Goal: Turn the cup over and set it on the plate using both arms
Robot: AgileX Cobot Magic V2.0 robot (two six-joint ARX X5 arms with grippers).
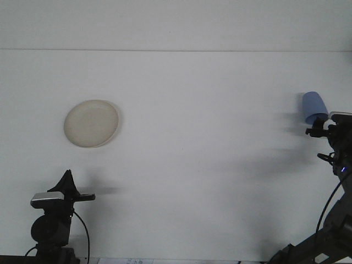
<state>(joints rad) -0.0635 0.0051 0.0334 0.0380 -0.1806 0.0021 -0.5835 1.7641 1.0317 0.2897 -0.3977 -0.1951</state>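
A blue cup [312, 104] lies on its side at the far right of the white table, its mouth toward me. My right gripper [323, 123] has reached up to it and its dark head covers the cup's lower rim. A cream plate [91, 122] sits on the left half of the table with nothing on it. Low at the bottom left, well below the plate, my left gripper [67, 177] rests with its fingers together in a single point, holding nothing.
The table's far edge [176, 50] runs across the top against a pale wall. The right arm's cables [330, 203] trail down the right border.
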